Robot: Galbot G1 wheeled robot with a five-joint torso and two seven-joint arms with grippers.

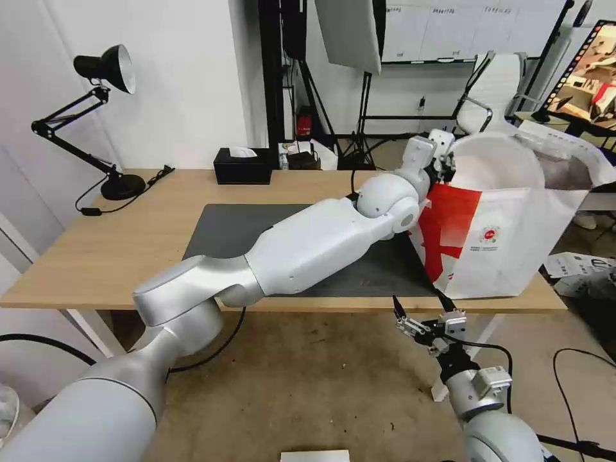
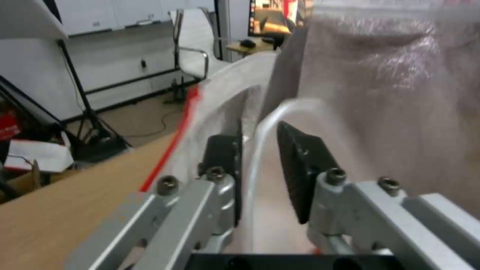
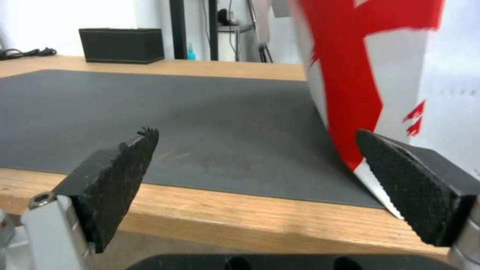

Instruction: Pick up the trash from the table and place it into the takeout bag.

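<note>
Our left gripper (image 2: 260, 168) has its fingers (image 2: 300, 165) nearly closed around a clear plastic rim (image 2: 280, 108), probably the clamshell tray, at the mouth of the takeout bag (image 1: 507, 237) on the right of the head view. A late release could drag the tray back out or tip the bag off the tabletop (image 1: 128, 244). Our right gripper (image 1: 423, 321) waits just above the tabletop's front edge, fingers spread, holding nothing.

My desk (image 1: 128, 250) is pale wood grain under a matt, slightly rough dark grey mat (image 3: 200, 112). The takeout bag (image 1: 513, 244) looks like smooth white fabric, foil-lined inside. My right gripper (image 3: 280, 176) has coarse black pads (image 3: 120, 176) on bare metal; my arm shells are glossy plastic.
</note>
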